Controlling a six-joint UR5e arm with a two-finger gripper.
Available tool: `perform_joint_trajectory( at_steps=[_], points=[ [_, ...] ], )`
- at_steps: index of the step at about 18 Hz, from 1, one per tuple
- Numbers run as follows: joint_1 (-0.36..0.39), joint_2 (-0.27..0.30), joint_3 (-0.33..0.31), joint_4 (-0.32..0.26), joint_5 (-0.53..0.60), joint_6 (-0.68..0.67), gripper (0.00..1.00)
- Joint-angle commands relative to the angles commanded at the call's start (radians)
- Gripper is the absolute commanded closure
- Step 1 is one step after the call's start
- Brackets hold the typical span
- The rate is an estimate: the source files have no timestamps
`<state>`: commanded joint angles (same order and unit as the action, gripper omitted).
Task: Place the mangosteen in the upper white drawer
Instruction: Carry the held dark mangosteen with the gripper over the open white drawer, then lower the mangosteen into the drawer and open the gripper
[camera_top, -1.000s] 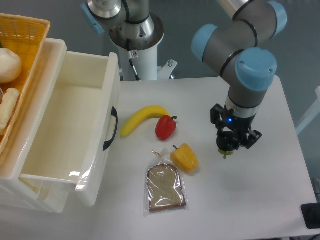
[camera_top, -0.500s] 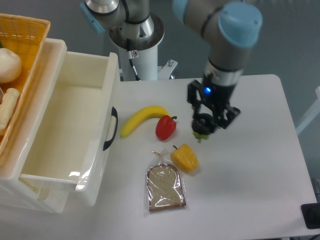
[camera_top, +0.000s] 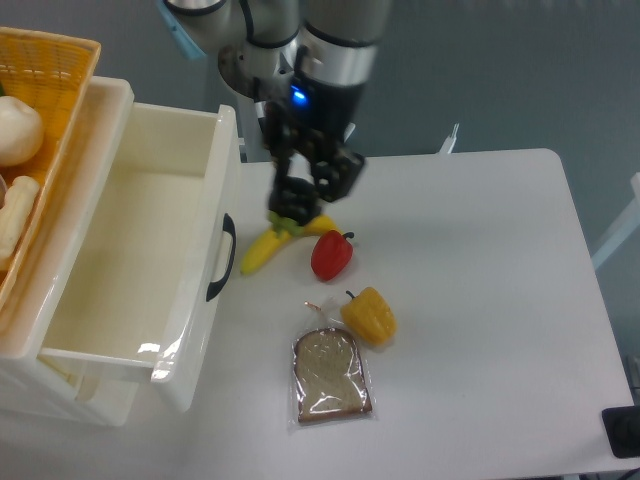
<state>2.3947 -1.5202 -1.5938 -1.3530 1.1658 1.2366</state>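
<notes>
Gripper (camera_top: 293, 205) up in air over banana (camera_top: 262, 249), fingers pinching mangosteen (camera_top: 291, 203), dark and round, green leaf bit poking out below. Just right of upper white drawer (camera_top: 120, 250), pulled open, black handle (camera_top: 221, 258) in front. Red pepper (camera_top: 331, 255), yellow pepper (camera_top: 369, 316), bagged bread (camera_top: 331, 375) on white table (camera_top: 480, 300). Yellow basket (camera_top: 50, 60) at far left.

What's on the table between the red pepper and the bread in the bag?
In the camera view, the yellow pepper lies between the red pepper and the bagged bread, slightly off to the right.
</notes>
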Motion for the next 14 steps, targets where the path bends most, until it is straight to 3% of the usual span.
perform_joint_trajectory(
  at_steps=[5, 9, 12, 14],
  points=[
    [-0.063, -0.012, -0.006, 0.005, -0.005, -0.017, 0.93],
    [-0.106, -0.028, -0.053, 0.015, -0.011, -0.006, 0.93],
    [-0.120, -0.028, -0.097, 0.075, -0.023, -0.008, 0.93],
    [-0.143, -0.043, -0.095, 0.078, -0.023, -0.012, 0.93]
  ],
)
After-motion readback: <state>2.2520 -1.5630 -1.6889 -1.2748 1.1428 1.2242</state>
